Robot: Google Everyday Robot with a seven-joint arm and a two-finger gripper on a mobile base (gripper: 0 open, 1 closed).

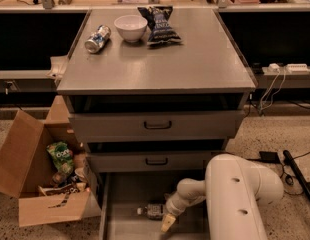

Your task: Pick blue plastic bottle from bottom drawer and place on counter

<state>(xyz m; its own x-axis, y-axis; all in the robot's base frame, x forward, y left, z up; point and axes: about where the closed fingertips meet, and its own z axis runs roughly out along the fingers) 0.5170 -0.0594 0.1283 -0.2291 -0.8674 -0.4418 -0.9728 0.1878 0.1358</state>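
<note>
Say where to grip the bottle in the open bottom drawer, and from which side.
Probably grip the blue plastic bottle across its body, from above: it lies on its side on the bottom drawer floor, cap pointing left. The gripper hangs close beside it.

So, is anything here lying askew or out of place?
The blue plastic bottle lies on its side in the bottom drawer, with the gripper close beside it. On the counter, a can also lies tipped over.

Blue plastic bottle [151, 211] is laid on its side in the bottom drawer [126, 194]. Gripper [167, 223] is positioned in the drawer, just right of the bottle. At the counter's [155, 66] back, can [97, 39], bowl [130, 27] and bag [160, 24] are lined up left to right. Cardboard box [25, 184] is set on the floor, left.
</note>
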